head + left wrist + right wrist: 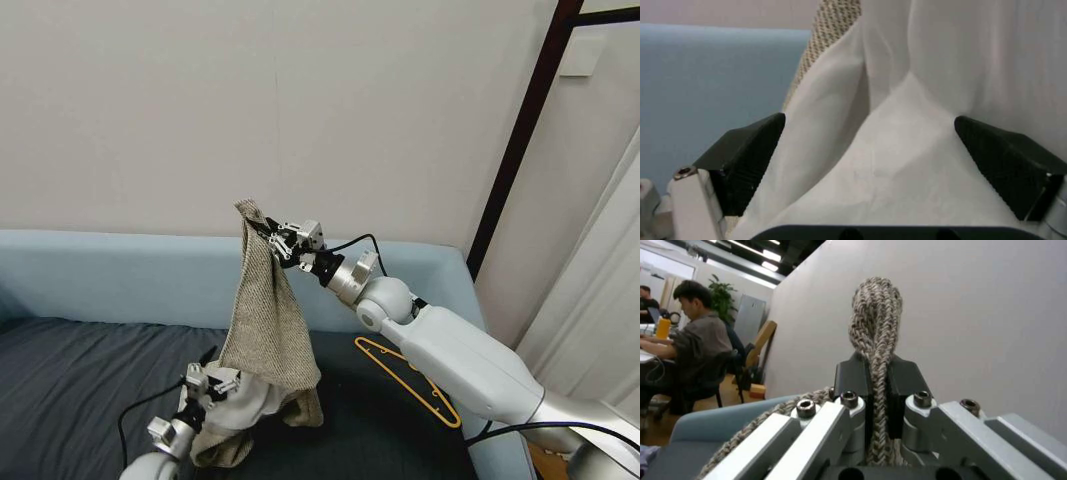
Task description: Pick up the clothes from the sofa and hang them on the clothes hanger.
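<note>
A beige knit garment (265, 320) with a white lining hangs from my right gripper (268, 235), which is shut on its top edge above the sofa's backrest. In the right wrist view the knit fabric (873, 305) is pinched between the two fingers of the right gripper (873, 375). The garment's lower end bunches on the dark seat. My left gripper (215, 383) is at that lower end, open. In the left wrist view its fingers (747, 160) stand wide apart with the white lining (893, 165) between them. An orange clothes hanger (410, 380) lies flat on the seat under my right arm.
The sofa (90, 275) has a light blue back and arm and a dark grey seat. A plain wall rises behind it. A dark door frame (515, 150) and a pale curtain (600, 300) stand at the right.
</note>
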Controlling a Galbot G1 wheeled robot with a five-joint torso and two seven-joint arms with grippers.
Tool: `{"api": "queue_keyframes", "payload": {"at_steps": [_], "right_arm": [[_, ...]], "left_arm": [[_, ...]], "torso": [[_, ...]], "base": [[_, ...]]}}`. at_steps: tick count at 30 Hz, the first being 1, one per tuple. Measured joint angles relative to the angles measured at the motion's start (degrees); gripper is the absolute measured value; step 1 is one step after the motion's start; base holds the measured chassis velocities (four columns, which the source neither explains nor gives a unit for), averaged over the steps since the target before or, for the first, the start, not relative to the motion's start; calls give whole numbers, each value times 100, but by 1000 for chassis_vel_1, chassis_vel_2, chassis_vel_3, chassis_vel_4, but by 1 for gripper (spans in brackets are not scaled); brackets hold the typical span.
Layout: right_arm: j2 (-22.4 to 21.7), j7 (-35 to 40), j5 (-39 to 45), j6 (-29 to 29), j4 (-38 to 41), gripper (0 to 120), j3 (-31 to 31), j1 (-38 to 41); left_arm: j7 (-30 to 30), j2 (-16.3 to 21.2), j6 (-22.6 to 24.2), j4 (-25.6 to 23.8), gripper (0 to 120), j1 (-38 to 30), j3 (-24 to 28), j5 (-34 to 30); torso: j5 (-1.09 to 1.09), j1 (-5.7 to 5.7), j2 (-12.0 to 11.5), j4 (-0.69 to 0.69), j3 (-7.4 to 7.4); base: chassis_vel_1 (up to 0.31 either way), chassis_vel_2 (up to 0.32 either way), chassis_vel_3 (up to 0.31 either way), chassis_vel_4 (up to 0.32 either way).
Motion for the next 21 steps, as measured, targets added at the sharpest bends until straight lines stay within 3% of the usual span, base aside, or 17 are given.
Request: {"api": "queue_keyframes", "payload": {"at_steps": [12, 17, 19, 21], "right_arm": [[49, 133, -37, 1, -72, 4, 55, 69], [-10, 178, -127, 9, -237, 4, 117, 21], [-57, 152, -197, 31, -364, 4, 203, -75], [-69, 140, -205, 35, -376, 4, 219, -97]], "left_arm": [[-237, -386, -43, -59, 100, 97, 173, 213], [-146, -134, -135, -180, 100, 316, 22, 125], [232, 213, -193, -277, 100, 543, -268, -174], [324, 304, -193, -308, 100, 594, -336, -250]], "torso": [[-3, 0, 0, -2, 0], [-1, 0, 0, -3, 0], [-3, 0, 0, 0, 0], [-3, 0, 0, 0, 0]], "base": [[0, 0, 0, 0], [0, 0, 0, 0], [0, 0, 0, 0], [0, 0, 0, 0]]}}
